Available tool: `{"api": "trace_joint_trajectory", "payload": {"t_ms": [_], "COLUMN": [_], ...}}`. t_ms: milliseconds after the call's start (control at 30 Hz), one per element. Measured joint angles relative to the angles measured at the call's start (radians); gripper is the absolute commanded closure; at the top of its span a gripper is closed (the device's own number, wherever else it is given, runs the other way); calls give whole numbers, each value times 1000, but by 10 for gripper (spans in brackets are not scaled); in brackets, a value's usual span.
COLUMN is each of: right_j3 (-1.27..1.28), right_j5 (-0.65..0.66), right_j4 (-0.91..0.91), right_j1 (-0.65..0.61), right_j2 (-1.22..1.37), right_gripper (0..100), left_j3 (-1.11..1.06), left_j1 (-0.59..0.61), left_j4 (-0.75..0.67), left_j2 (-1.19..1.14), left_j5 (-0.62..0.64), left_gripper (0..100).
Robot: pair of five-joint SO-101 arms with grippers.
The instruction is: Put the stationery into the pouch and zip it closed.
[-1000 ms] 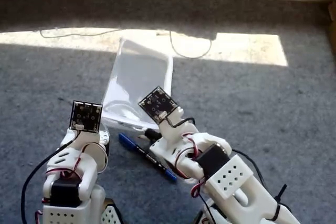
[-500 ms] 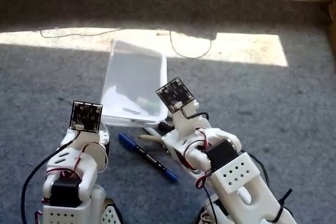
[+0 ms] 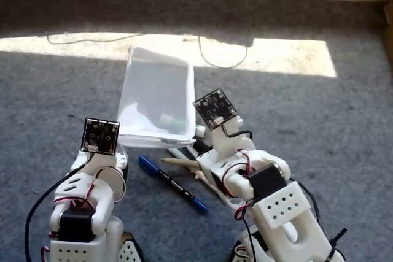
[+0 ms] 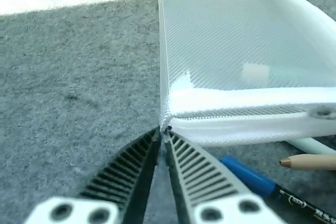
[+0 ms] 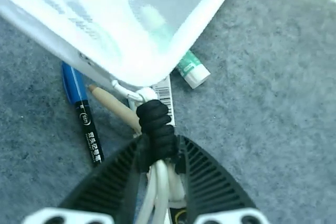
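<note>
A translucent white mesh pouch (image 3: 156, 96) lies on the grey carpet with a few items showing faintly inside. My left gripper (image 4: 163, 132) is shut on the pouch's (image 4: 236, 51) near corner. My right gripper (image 5: 157, 142) is shut on the black zipper pull cord (image 5: 156, 121) at the other end of the pouch's (image 5: 131, 19) mouth. Outside, by the mouth, lie a blue pen (image 3: 172, 182), a wooden pencil (image 3: 179, 162) and a white barcoded stick (image 5: 164, 95). A green-and-white tube (image 5: 191, 69) pokes out from under the pouch edge.
A thin cable (image 3: 215, 59) loops over the sunlit strip (image 3: 282, 56) behind the pouch. Open carpet (image 3: 331, 127) stretches right of the right arm (image 3: 245, 176). The left arm (image 3: 92, 182) stands close beside the blue pen (image 4: 252, 179).
My right arm has moved to the right along the pouch's mouth with the zipper pull. The pouch has swung a little straighter. The left arm has kept still.
</note>
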State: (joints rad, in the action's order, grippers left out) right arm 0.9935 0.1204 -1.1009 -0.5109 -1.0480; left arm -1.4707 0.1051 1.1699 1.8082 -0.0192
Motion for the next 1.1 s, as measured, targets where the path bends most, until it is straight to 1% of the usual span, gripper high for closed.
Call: {"api": "trace_joint_trajectory", "payload": {"t_ms": [133,267,667,733,900,967,1100], "right_j3": [0,0,0,0,37,48,48], "right_j5": [0,0,0,0,0,0,0], "right_j4": [-17,-18,-18,-18,-18,-18,-18], "right_j1": [41,43,43,43,41,12,-8], "right_j2": [-127,-224,-242,-242,-249,-249,-249], "right_gripper": [977,977,977,977,977,977,977], "left_j3": [0,0,0,0,0,0,0], "left_j1": [32,37,43,43,46,48,52], "left_j4": [0,0,0,0,0,0,0], "left_j2": [0,0,0,0,0,0,0], "left_j5": [2,2,2,2,0,0,52], "left_gripper": [993,993,983,935,741,711,712]}}
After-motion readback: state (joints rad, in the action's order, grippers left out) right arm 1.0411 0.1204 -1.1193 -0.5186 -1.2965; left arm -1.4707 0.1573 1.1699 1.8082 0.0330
